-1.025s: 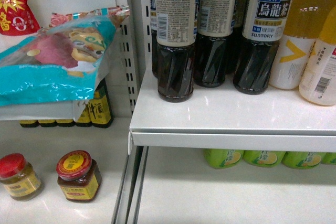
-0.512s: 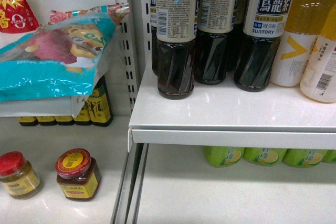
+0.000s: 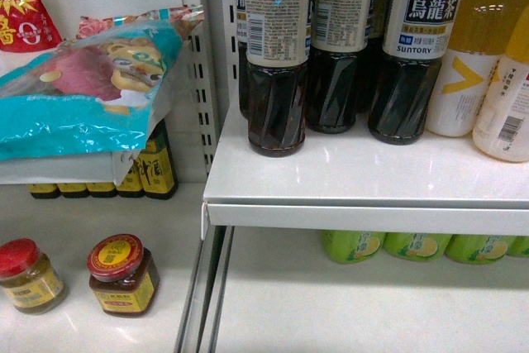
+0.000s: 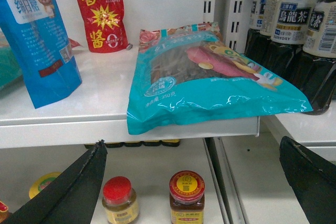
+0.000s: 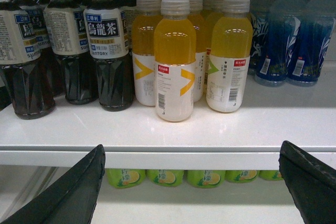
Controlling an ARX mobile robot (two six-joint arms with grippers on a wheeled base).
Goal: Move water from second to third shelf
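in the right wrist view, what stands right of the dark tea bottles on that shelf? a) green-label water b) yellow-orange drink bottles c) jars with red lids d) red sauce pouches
b: the yellow-orange drink bottles stand next to the dark tea bottles on the white shelf, with blue bottles further right.

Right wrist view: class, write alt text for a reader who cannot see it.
A white shop shelf holds dark tea bottles on the left, orange drink bottles in the middle and blue bottles at the back right. Green bottles show on the shelf below. The open right gripper frames the bottom corners, holding nothing.
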